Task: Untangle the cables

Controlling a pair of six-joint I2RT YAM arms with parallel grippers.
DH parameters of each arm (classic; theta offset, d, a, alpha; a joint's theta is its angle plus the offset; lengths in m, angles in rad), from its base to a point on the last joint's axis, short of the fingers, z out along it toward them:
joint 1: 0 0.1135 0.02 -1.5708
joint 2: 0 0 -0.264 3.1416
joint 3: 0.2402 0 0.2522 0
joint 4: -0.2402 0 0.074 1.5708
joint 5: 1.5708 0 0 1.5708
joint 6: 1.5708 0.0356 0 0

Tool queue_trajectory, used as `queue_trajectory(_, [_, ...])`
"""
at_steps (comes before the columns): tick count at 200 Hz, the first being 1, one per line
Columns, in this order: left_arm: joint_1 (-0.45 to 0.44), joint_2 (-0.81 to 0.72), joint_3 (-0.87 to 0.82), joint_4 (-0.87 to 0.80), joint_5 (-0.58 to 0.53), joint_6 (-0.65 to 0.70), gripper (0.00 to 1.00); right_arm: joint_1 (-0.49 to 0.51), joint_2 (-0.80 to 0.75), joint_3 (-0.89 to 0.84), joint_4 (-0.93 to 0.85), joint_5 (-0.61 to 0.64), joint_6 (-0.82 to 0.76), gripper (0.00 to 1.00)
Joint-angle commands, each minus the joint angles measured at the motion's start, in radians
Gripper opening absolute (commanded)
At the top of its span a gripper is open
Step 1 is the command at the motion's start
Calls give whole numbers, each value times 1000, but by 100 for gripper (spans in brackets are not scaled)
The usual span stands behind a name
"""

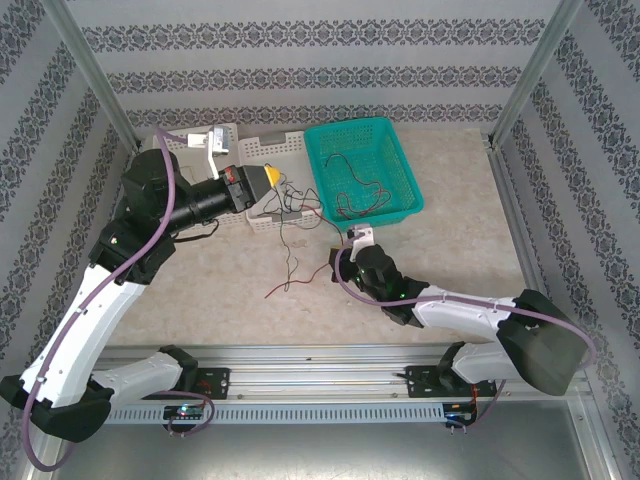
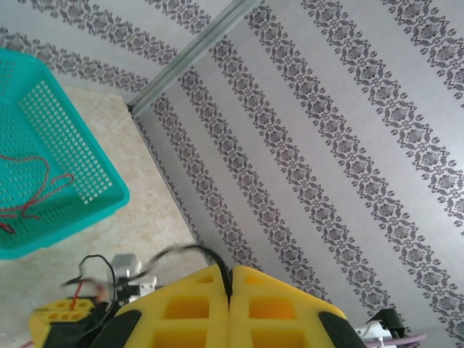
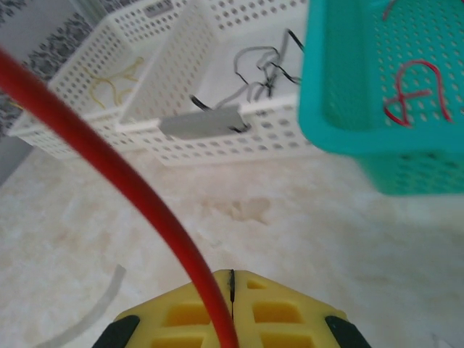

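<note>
Red cable (image 3: 145, 196) sweeps in from the upper left of the right wrist view and runs straight into the seam between the yellow fingers of the right gripper (image 3: 230, 279), which is clenched on it. From above, this gripper sits low over the marbled table (image 1: 200, 290), near the middle and just on the near side of the teal basket (image 3: 341, 87). The rest of the red cable trails leftward across the table surface.

The left gripper (image 2: 230, 272) is raised at the right end of the white baskets (image 3: 217, 148), pointing right toward the teal one. Its yellow fingers are pressed together with a black cable (image 2: 185, 249) pinched between them. That cable arcs up and away to the left of the fingertips. In the top view, thin dark strands hang below this gripper and drop toward the table, reaching down to where the red cable lies.

Inside the white baskets, a yellow cable (image 3: 116, 78) lies curled in the left one, and a knot of dark strands (image 3: 264, 69) sits in the right one. A blurred grey piece (image 3: 203, 123) rests against that basket's near wall; what it is cannot be told. A second red cable (image 3: 417, 87) lies looped on the floor of the teal basket, alongside a darker one.
</note>
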Motion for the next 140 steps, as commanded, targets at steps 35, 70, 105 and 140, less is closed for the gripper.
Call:
queue_trajectory(35, [-8,61,157,-98,-49,119,0,-18,-182,-167,-86,89,46,0])
queue_trajectory(70, [-8,132,260,-153,-78,176,0,-28,-347,-235,-191,155,76,0])
queue_trajectory(105, [-7,208,378,-203,-152,265,0,-33,-585,-270,-357,225,102,0])
queue_trajectory(140, [-1,283,449,-202,-223,354,0,-36,-801,-288,-523,276,103,0])
